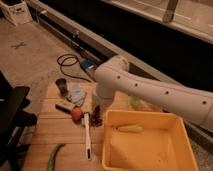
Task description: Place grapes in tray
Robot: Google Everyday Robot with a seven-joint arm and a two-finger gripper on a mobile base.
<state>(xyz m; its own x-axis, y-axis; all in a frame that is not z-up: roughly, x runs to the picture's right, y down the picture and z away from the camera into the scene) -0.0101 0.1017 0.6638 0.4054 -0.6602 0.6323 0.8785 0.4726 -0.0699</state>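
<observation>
We see a table (pixel 55 131) of pale wood slats, matt, seams between boards visible. Tray (pixel 150 145) looks like yellow plastic, smooth, soft sheen on rim. Robot arm (pixel 150 90) has a white smooth plastic-looking shell, slightly glossy, with small dark dots. The hand (pixel 97 116) is raised at the tray's left edge, over the grapes (pixel 98 120), which look dark and dull. Orange fruit (pixel 76 114) smooth, faint shine. Green vegetable (pixel 54 156) matt skin. White utensil (pixel 87 136) smooth plastic-like. Small cup (pixel 62 86) looks metallic grey. Floor (pixel 35 50) matt, rough-looking concrete.
</observation>
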